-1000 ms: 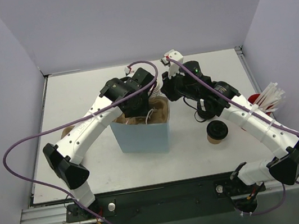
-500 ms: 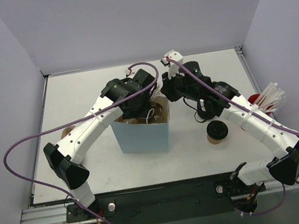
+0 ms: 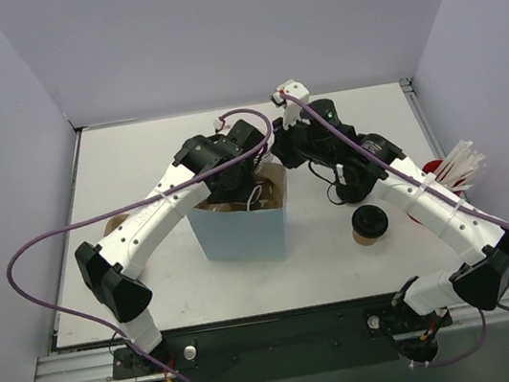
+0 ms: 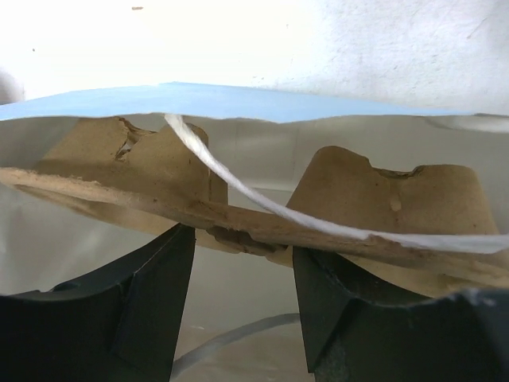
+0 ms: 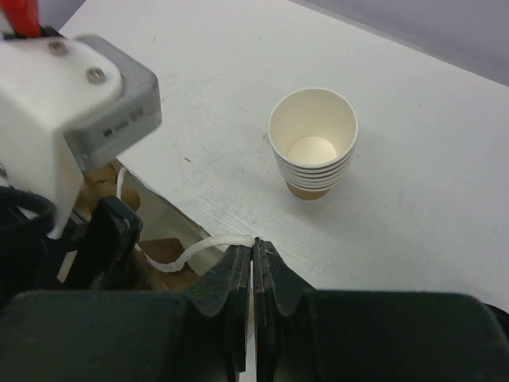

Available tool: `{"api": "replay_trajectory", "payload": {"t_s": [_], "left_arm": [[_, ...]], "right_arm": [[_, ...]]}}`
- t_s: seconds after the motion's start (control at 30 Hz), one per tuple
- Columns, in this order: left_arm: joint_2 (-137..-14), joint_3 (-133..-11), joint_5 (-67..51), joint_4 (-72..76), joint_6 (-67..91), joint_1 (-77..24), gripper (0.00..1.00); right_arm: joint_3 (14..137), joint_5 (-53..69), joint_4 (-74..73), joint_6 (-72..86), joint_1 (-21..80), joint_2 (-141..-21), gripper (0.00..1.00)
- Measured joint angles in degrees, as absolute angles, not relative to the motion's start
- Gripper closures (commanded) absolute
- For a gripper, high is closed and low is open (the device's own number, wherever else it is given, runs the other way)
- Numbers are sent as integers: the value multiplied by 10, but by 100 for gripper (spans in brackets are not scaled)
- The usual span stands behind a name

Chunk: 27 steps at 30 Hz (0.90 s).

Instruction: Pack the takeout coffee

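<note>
The takeout coffee (image 3: 369, 223) is seen upright on the worktop (image 3: 134, 162), at 3 o'clock of the blue paper bag (image 3: 243, 238) and well apart from it, black lid on, touched by neither arm. The left end effector (image 4: 242, 255) is held over the bag mouth, jaws moderately apart, nothing gripped between them. A brown cardboard carrier (image 4: 382, 199) inside the bag is seen just beyond the fingertips. The right end effector (image 5: 254, 256) is closed tight on the bag's white cord handle (image 5: 203, 253), at the bag's 1 o'clock corner; the mouth is judged to be pulled open by it. A stack of lidless cups (image 5: 312, 143) is noted at 12 o'clock of that end effector in its wrist view and is not the target. Handling, as judged: the cup is light if empty, heavier and sloshy if filled, and which it is cannot be told. The paper wall is thin and could be crushed by a hard squeeze. The lid is smooth plastic, probably only pressed on, so the cup should not be lifted by it. The best hold is judged to be across the cup wall just under the lid rim, where it is stiffest, with the cup kept upright and lowered into a carrier pocket.
</note>
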<state>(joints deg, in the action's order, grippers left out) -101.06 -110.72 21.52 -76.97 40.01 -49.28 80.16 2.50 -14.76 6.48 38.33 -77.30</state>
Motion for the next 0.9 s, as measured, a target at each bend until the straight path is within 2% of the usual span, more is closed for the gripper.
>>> {"api": "replay_trajectory", "payload": {"t_s": [0.43, 0.9], "left_arm": [[-1014, -1089, 220, -771, 396, -492, 38], [-1032, -1165, 218, -774, 383, -486, 38]], "right_arm": [[857, 19, -164, 105, 382, -812, 99], [857, 19, -174, 116, 382, -812, 99]]}}
